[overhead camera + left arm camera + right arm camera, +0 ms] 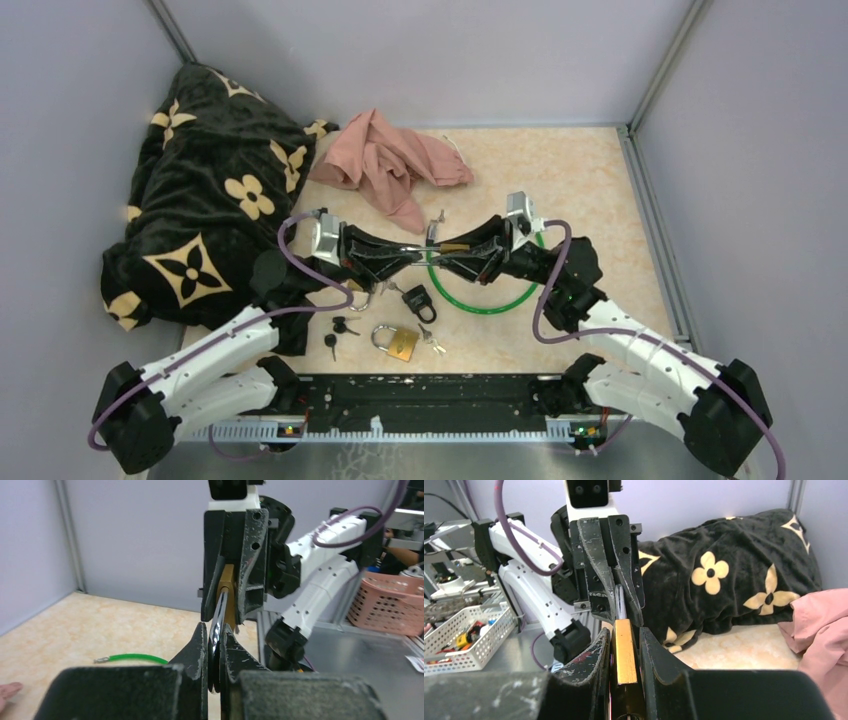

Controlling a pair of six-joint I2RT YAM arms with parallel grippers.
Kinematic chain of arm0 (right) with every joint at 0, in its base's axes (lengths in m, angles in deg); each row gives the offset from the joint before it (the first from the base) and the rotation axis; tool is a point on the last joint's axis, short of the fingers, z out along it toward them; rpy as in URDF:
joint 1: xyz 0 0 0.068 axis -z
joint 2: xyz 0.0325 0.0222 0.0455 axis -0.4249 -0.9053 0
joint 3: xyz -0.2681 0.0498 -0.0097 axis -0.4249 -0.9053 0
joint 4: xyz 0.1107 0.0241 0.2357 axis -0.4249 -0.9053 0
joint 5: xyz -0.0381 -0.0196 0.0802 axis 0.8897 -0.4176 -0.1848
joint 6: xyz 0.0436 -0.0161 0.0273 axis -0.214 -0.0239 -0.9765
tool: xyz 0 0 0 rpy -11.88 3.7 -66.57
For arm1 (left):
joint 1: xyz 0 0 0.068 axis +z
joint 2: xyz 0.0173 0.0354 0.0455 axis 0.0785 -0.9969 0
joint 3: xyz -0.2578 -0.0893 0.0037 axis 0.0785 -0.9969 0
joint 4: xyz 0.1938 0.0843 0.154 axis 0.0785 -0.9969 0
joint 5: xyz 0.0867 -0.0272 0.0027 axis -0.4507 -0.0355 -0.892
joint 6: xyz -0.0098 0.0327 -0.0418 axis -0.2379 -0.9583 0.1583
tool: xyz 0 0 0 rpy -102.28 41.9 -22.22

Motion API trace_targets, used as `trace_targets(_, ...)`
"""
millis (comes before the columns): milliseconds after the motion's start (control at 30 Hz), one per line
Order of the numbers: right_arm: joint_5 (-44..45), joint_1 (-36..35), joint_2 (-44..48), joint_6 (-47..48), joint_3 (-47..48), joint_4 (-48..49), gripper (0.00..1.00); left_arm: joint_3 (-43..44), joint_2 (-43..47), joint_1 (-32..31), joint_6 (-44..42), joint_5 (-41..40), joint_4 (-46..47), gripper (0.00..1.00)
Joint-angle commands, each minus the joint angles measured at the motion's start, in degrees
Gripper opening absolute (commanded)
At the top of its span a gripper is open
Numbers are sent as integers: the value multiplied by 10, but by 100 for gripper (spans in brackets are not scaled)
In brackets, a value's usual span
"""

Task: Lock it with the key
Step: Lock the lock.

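Nearest the arm bases, a spare brass padlock (397,342) and loose keys (338,328) lie on the counter (580,190), no part of this step. Above them, in mid-air, the left end effector (214,630) is pinched tight on a padlock's shackle. The right end effector (625,632) is clamped narrowly on the sides of the held padlock (625,652). The shackle's legs meet the padlock's end face, in plain view. To lock it well, I would push the shackle straight into the body with both arms in line, the right grip resisting — no sideways push. Beyond lie a green cable loop (480,309) and a pink cloth (385,165).
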Motion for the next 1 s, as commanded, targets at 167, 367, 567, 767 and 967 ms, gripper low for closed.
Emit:
trace_targets(167,172,-26,-97,-4,9,-39,0,19,-50,-97,-56,6,3,0)
trace_targets(367,166,-27,-102,7,55,-78,0,-12,-76,-144,-46,-2,-47,0)
trace_targets(567,176,-26,-117,8,34,-68,0,9,-104,-181,-43,-3,16,0)
trace_targets(767,177,-21,-137,15,21,-59,0,37,-124,-196,-48,-7,41,0)
trace_targets(967,138,-22,-147,4,62,-47,0,25,-172,-217,0,4,14,0)
